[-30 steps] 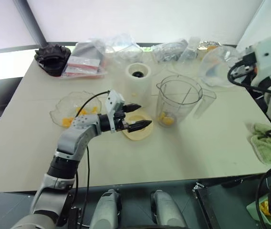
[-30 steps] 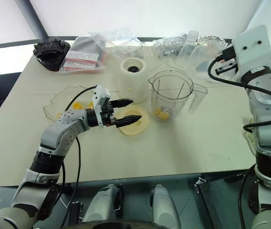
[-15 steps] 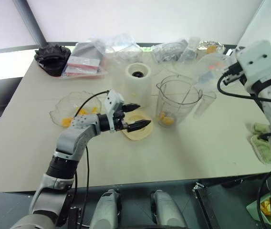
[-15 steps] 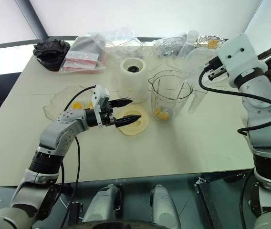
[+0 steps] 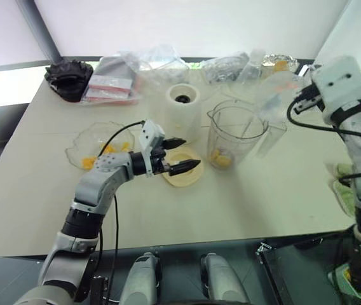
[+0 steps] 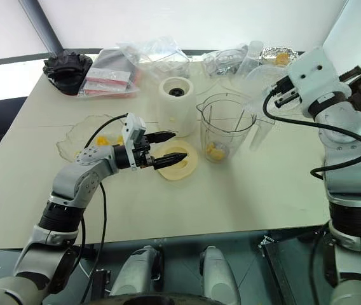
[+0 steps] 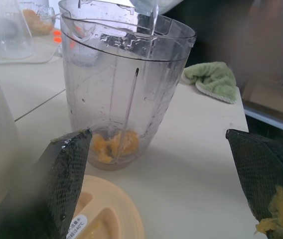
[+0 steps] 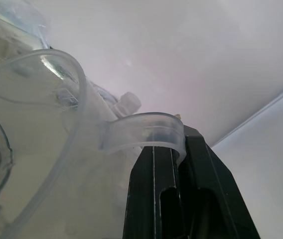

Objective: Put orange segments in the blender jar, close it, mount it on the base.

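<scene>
Over on the left, the ruffled glass dish sits on the table with a few orange segments in it. Next along, the left gripper hovers with its fingers spread wide, nothing between them, just above the flat cream lid. Behind that stands the base, socket up. The blender jar is upright just right of the lid, more fruit pieces at its bottom. Far right, the right gripper is up high, fingers clamped on the tab of a clear plastic lid, held to the right of the jar's rim
</scene>
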